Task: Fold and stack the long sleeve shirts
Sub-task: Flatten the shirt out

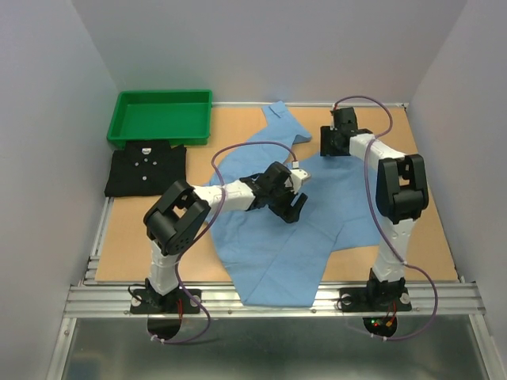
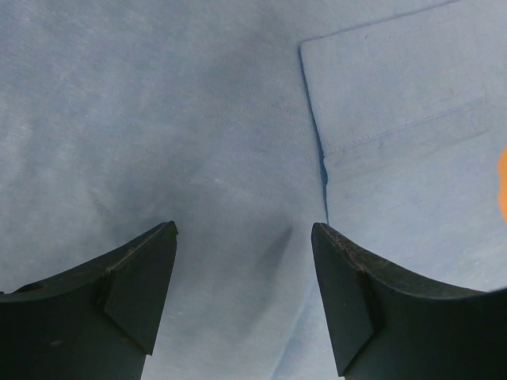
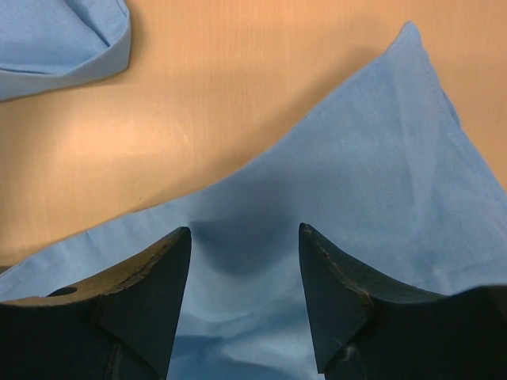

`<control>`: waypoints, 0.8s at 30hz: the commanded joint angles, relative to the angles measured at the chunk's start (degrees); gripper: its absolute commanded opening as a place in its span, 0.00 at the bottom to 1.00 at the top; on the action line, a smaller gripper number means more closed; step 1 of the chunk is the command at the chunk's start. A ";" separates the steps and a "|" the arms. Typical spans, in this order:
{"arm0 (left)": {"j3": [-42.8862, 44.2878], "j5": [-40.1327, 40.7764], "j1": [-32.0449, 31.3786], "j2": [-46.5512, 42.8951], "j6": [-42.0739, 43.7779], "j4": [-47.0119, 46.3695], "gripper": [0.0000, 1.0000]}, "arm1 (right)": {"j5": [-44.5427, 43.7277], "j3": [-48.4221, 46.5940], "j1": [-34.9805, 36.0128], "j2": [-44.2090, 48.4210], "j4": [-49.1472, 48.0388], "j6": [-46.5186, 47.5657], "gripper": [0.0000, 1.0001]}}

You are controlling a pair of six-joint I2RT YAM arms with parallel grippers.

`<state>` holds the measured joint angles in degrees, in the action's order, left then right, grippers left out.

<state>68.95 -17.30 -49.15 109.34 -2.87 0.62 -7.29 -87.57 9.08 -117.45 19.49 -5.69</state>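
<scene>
The light blue long sleeve shirt (image 1: pixel 269 253) lies spread open across the middle of the table. The black shirt (image 1: pixel 146 168) rests folded at the left, white buttons up. My left gripper (image 1: pixel 295 207) hovers open over the blue shirt's middle; the left wrist view shows plain blue cloth (image 2: pixel 198 119) and a seam between the parted fingers (image 2: pixel 142 277). My right gripper (image 1: pixel 328 147) is low over the blue shirt's far right edge. Its jaws stand apart, just above the cloth (image 3: pixel 356 158), and a raised pucker of cloth sits between them (image 3: pixel 245 228).
A green plastic tray (image 1: pixel 162 96) stands at the back left, just beyond the black shirt. Bare wooden tabletop (image 3: pixel 198 103) shows past the blue shirt's edge. Another blue fold (image 3: pixel 63 39) lies at the top left of the right wrist view. Grey walls close in three sides.
</scene>
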 commanded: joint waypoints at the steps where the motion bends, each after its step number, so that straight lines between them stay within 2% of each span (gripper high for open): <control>1: 0.14 -0.54 -1.04 0.17 1.38 -2.20 0.80 | -0.71 -2.34 -0.03 -1.81 -5.68 0.95 0.61; 4: -1.70 -0.37 -1.48 -0.09 0.50 -2.29 0.80 | -1.94 -2.69 -0.03 -3.22 -6.30 0.95 0.60; 8: -3.99 -0.19 -1.74 -0.79 -0.38 -2.64 0.80 | -4.04 -3.05 -0.03 -5.59 -6.92 0.77 0.47; 14: -7.07 -0.36 -1.74 -1.06 -1.08 -2.91 0.80 | -9.74 -3.57 -0.29 -7.79 -7.97 0.51 0.20; 19: -9.44 -3.00 -1.74 -0.71 -2.13 -2.91 0.80 | -13.97 -5.15 -1.87 -8.94 -8.15 -2.03 0.14; 24: -11.46 -5.64 -1.83 -0.71 -2.49 -2.91 0.80 | -16.00 -7.44 -5.47 -9.46 -8.06 -6.08 0.14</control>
<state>61.39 -19.33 -50.41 107.77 -3.60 -10.09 -18.37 -91.09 7.18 -125.36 12.12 -8.40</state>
